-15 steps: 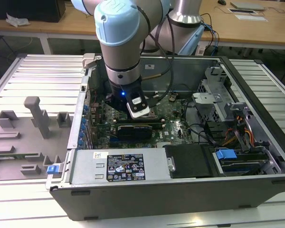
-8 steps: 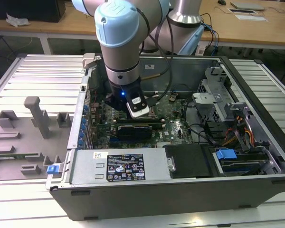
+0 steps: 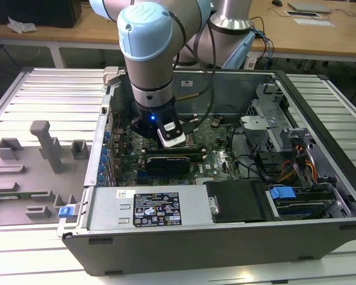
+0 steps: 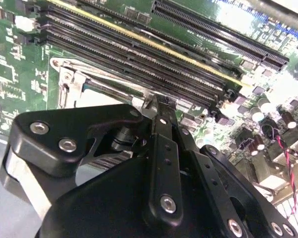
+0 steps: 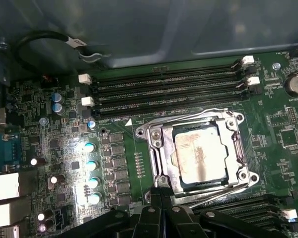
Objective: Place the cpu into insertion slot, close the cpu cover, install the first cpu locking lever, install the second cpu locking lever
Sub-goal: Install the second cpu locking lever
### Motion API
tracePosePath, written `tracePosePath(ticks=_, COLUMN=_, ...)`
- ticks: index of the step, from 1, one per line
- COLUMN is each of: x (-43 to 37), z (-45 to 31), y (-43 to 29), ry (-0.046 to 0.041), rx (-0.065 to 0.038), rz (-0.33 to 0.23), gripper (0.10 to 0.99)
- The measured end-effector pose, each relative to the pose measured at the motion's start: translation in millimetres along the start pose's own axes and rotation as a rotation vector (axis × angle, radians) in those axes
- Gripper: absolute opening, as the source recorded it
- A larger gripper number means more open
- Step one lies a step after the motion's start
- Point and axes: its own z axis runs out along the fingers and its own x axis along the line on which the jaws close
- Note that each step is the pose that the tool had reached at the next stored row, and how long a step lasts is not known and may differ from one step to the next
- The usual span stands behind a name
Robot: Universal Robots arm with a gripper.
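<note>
Open computer case [image 3: 320, 178] lying on its side on a ribbed metal table [image 3: 41, 95], green motherboard [image 3: 222, 145] facing upward inside. Robot arm [image 3: 151, 65] reaching down into the case, gripper [image 3: 171, 135] hanging low over the middle of the board. In the first wrist view, gripper [image 5: 160, 196] showing black fingers [image 5: 154, 193] pressed together, tips closing on a thin locking lever [image 5: 208, 194] at the edge of the insertion slot [image 5: 156, 148]; no gap showing between the tips. In the second wrist view, gripper [image 4: 158, 106] appearing likewise pinched, tips meeting just beside the silver socket frame. Cpu [image 5: 202, 157] sitting flat inside the insertion slot, pale metal top smeared with a brownish mark. Cpu cover [image 5: 234, 144] lying folded down around the cpu, chip top showing through its square window. Second thin wire lever [image 5: 188, 117] running along the far side of the cover, beside the memory slots [image 5: 169, 91]. Long black memory slots [image 4: 139, 59] lying parallel, just beside the socket, in both wrist views. Row of small round capacitors [image 5: 91, 166] standing near the socket on the opposite side. Grey fixture block [image 3: 44, 145] with raised posts resting on the table at the exterior view's left, close beside the case. Blue-tabbed drive bay [image 3: 282, 193] sitting at the exterior view's right inside the case.
</note>
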Motion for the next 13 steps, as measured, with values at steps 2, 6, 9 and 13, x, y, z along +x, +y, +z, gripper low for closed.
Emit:
tracePosePath(ticks=2, x=-1.1, z=-10.8, y=2.1, ry=-0.0001, rx=0.000, rz=0.000, gripper=0.106)
tracePosePath(ticks=6, x=-3.8, z=-37.2, y=7.3, ry=-0.0009, rx=0.000, rz=0.000, gripper=0.106)
tracePosePath(ticks=9, x=-4.9, z=-48.2, y=9.5, ry=-0.0018, rx=0.004, rz=-0.001, gripper=0.106)
tracePosePath(ticks=13, x=-5.7, z=-56.2, y=11.2, ry=-0.0050, rx=0.025, rz=-0.002, gripper=0.106)
